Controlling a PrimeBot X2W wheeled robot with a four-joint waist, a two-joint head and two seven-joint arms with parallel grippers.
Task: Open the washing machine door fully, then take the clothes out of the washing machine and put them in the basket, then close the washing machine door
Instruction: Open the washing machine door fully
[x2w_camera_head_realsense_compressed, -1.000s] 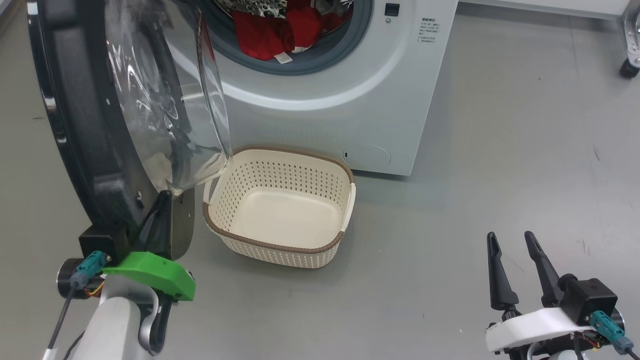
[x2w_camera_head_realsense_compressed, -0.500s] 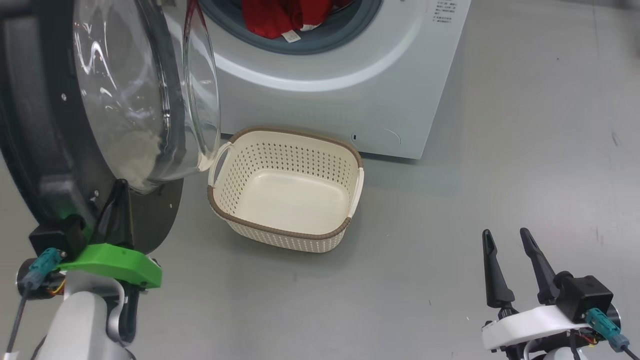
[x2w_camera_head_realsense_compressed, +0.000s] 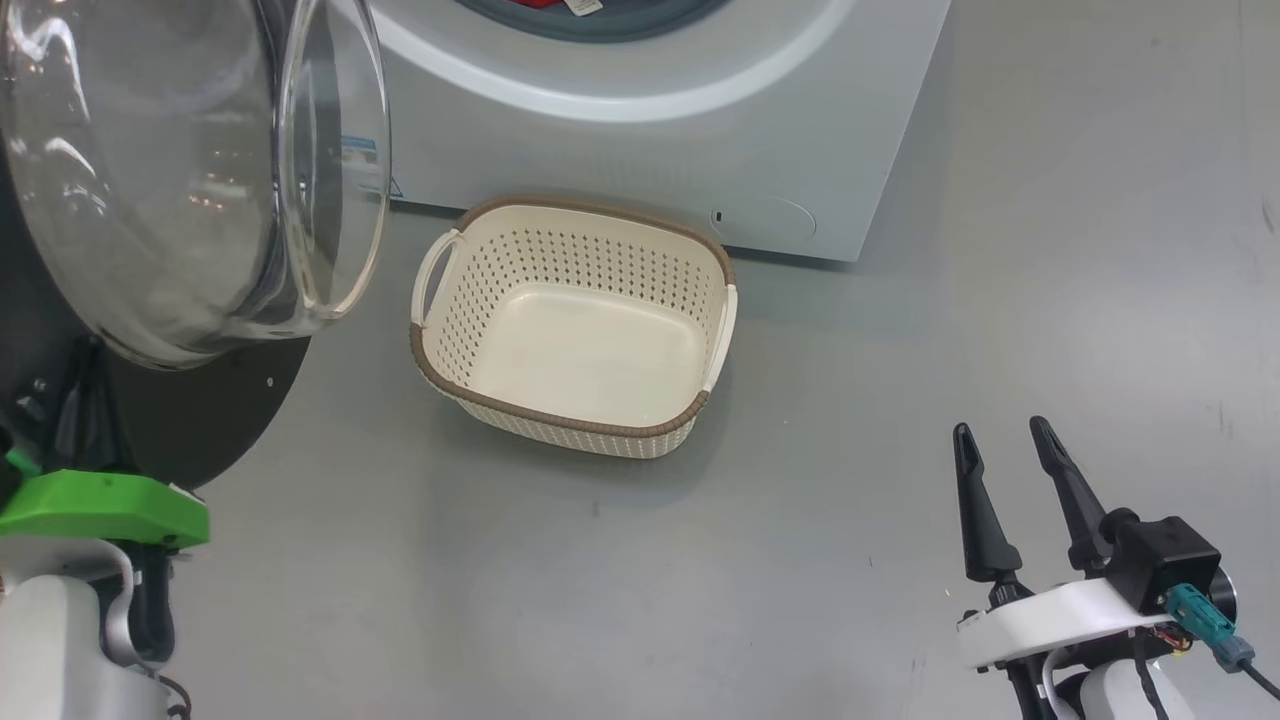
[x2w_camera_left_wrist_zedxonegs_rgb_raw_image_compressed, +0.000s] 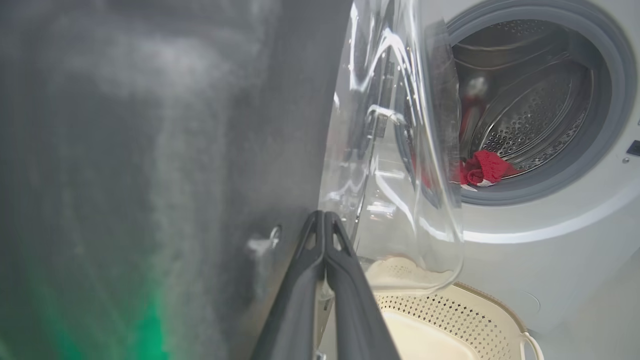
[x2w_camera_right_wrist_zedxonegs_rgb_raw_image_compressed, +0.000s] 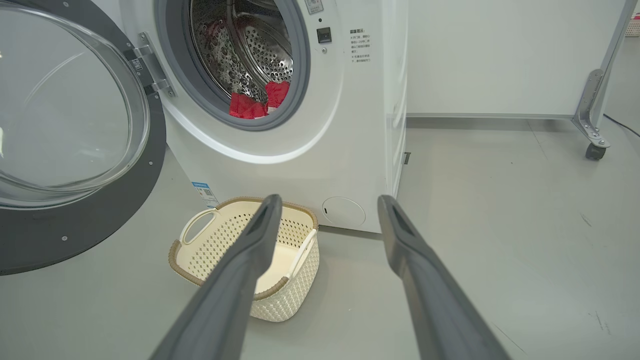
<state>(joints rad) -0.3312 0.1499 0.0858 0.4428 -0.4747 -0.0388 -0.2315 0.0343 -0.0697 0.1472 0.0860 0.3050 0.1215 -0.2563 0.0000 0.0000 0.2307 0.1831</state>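
The washing machine door stands swung open at the left, its clear glass bowl bulging towards the basket. My left gripper is shut, its tips against the door's black inner face beside the bowl. The cream basket stands on the floor in front of the white washing machine, with nothing in it. Red clothes lie at the front of the drum mouth. My right gripper hovers open and holds nothing at the lower right, well clear of the basket.
Bare grey floor stretches to the right of the machine and basket. A white panel on a castor stands at the back right. The open door overhangs the floor left of the basket.
The head camera has tilted down, so the drum mouth has slid off the top. The door has swung wider to the left with my shut left gripper against it. The right gripper stays open.
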